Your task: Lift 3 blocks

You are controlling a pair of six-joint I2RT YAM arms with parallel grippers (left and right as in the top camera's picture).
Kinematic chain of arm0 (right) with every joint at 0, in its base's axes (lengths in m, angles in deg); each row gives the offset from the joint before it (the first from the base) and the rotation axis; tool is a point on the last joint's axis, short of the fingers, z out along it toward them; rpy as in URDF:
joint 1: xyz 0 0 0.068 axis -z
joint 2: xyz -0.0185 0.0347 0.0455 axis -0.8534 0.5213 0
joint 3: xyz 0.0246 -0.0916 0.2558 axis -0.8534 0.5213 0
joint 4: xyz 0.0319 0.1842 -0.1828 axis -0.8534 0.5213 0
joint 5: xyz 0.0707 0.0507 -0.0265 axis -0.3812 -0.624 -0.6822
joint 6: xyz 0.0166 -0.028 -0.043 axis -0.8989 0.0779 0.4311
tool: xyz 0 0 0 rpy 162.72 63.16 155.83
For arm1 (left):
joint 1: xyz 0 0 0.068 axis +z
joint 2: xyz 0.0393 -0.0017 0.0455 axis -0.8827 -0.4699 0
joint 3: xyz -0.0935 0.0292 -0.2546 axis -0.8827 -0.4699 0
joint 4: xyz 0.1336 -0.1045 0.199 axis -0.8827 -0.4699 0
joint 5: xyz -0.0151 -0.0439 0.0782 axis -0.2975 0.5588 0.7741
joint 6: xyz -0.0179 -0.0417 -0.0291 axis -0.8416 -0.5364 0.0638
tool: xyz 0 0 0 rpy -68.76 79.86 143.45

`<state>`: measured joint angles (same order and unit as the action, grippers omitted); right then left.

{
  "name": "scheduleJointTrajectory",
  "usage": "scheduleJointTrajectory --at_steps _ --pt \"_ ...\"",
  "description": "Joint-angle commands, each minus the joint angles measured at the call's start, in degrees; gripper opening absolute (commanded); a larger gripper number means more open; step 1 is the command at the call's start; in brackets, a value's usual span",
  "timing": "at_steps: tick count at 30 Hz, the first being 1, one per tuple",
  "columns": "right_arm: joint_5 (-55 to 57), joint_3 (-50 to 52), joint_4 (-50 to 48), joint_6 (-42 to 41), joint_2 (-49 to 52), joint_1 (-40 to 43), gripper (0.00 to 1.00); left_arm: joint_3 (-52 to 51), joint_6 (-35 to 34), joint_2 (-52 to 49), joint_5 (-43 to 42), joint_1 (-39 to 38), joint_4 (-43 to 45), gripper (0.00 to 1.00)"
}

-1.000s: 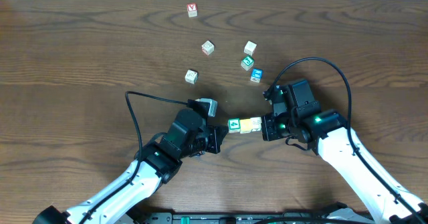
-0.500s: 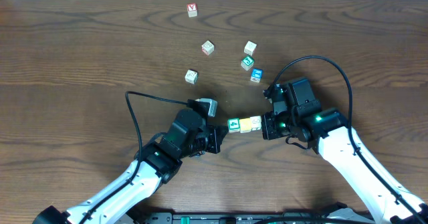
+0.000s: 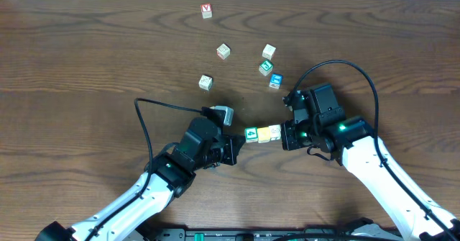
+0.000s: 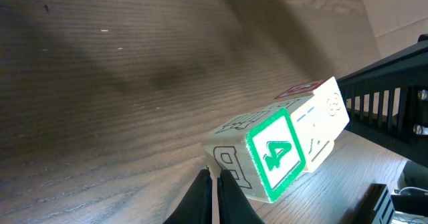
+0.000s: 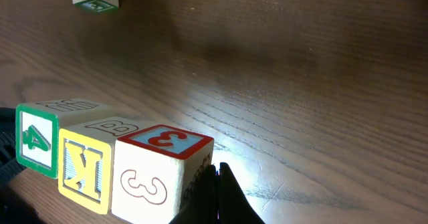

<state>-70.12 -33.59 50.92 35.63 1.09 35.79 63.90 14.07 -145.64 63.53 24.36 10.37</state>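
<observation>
Observed from the overhead view: the three blocks are in one straight row above the middle of the table (image 3: 86, 47), between the two arms. From left to right the row is the green block (image 3: 251, 134), the yellow block (image 3: 264, 134) and the red block (image 3: 274, 132), each touching the next.

Left gripper (image 3: 238, 140): fingers closed together with nothing between them. In the left wrist view the closed tips meet the outer end of the green block low down (its green-framed face shows a 4).

Right gripper (image 3: 284, 135): fingers likewise closed together and empty. In the right wrist view the tips sit against the outer end of the red block, which bears a 3. The yellow block beside it bears a K.

The row is thus pinched end to end between two closed grippers. Its underside is off the table; the left wrist view shows the row tilted against the wood grain.

Six loose blocks (image 3: 223, 51) sit scattered farther up the table, well apart from the row. The nearest is a blue one (image 3: 276, 80) just above the right gripper.
</observation>
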Motion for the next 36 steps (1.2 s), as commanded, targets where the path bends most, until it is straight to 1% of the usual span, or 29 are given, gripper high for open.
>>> scheduleJointTrajectory --at_steps 1,36 --pt "-9.7 -2.0 -0.6 0.8 -0.9 -2.5 0.01 1.9 0.0 0.7 -4.4 -1.0 1.2 0.07" --pt "-9.7 -2.0 0.4 0.6 -2.6 -2.5 0.01 3.2 0.0 0.7 -4.9 -1.0 1.2 0.07"
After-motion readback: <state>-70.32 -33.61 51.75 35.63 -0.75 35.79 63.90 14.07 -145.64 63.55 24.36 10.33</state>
